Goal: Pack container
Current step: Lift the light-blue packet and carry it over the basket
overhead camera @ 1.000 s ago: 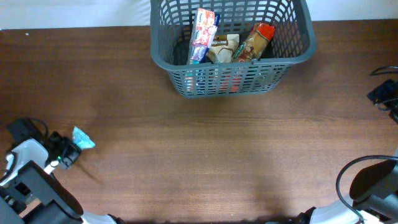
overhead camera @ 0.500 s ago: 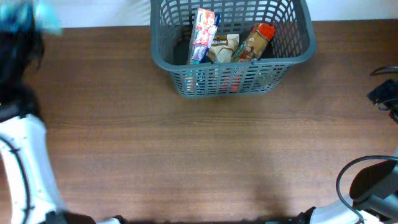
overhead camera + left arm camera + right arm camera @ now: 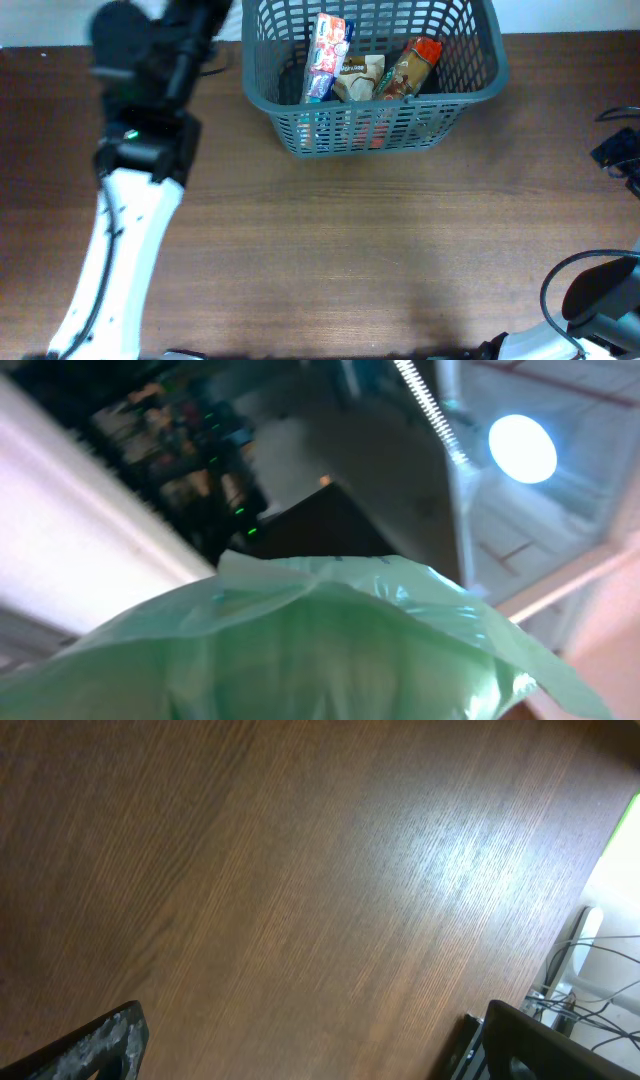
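Container [image 3: 372, 130] has three packets [image 3: 328, 48] inside; left gripper [image 3: 200, 20], just left of it, apparently grips a green bag [image 3: 300, 645]; right gripper [image 3: 310, 1042] gapes wide, empty.

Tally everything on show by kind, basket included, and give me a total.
container: 1
packets inside it: 3 (red-and-blue packet, beige packet, brown pouch)
pale green packet, filling the left wrist view: 1
Total: 5
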`<action>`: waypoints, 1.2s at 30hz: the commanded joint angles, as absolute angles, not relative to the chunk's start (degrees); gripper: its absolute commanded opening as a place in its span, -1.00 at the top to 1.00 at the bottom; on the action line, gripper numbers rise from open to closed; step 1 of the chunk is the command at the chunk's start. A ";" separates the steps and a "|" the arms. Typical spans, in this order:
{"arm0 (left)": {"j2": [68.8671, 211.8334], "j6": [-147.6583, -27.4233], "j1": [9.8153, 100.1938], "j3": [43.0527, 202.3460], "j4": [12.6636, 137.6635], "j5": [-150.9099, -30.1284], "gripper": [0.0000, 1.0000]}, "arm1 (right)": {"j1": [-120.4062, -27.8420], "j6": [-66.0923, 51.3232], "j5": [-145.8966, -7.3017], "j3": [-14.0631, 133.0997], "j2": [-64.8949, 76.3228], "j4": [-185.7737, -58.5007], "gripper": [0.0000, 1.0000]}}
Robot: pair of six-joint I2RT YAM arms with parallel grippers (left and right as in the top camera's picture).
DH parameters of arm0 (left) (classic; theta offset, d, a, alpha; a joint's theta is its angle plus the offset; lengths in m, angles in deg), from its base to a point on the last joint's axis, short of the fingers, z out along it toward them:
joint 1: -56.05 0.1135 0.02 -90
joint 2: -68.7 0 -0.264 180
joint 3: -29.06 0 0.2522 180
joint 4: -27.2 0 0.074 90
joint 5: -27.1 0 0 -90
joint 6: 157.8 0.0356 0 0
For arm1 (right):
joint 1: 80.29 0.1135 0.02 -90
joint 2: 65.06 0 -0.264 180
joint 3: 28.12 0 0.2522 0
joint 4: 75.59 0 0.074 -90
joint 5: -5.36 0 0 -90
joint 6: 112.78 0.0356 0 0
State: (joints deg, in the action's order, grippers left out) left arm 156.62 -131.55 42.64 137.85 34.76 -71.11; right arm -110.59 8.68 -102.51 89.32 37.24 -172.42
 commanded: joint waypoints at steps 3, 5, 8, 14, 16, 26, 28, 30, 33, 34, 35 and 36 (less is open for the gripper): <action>166.37 -128.86 39.28 138.02 34.54 -65.45 0.96 | -110.70 9.23 -102.60 89.12 36.67 -172.40 -0.98; 171.09 -131.64 38.43 138.02 34.50 -65.47 0.97 | -110.70 9.23 -102.60 89.12 36.67 -172.40 -0.98; 175.79 -133.10 37.51 138.02 34.32 -66.56 0.96 | -110.70 9.23 -102.60 89.12 36.67 -172.40 -0.97; 180.93 -133.04 35.48 138.02 34.43 -68.03 0.96 | -110.70 9.23 -102.60 89.12 36.67 -172.40 -0.98; 181.02 -132.93 35.30 138.02 34.78 -68.01 0.96 | -110.70 9.23 -102.60 89.12 36.67 -172.40 -0.98; 181.02 -132.82 35.48 138.04 35.18 -68.05 -0.30 | -110.70 9.23 -102.60 89.12 36.67 -172.42 -0.98; 181.02 -132.73 35.61 138.28 35.20 -68.23 -0.32 | -110.70 9.23 -102.60 89.12 36.67 -172.40 -0.98; 181.02 -132.10 35.87 138.98 35.18 -68.97 -0.32 | -110.70 9.23 -102.60 89.12 36.67 -172.40 -0.98; 180.99 -129.39 36.66 141.28 35.24 -71.55 -0.33 | -110.70 9.23 -102.60 89.12 36.67 -172.40 -0.98; 180.99 -128.01 37.03 142.59 35.37 -72.77 -0.33 | -110.70 9.23 -102.60 89.12 36.67 -172.40 -0.98; 180.99 -127.66 37.20 143.33 35.57 -73.36 -0.33 | -110.70 9.25 -102.60 89.12 36.67 -172.40 -0.98; 180.97 -126.96 37.66 145.06 36.29 -74.59 -0.33 | -110.70 9.23 -102.60 89.12 36.67 -172.40 -0.98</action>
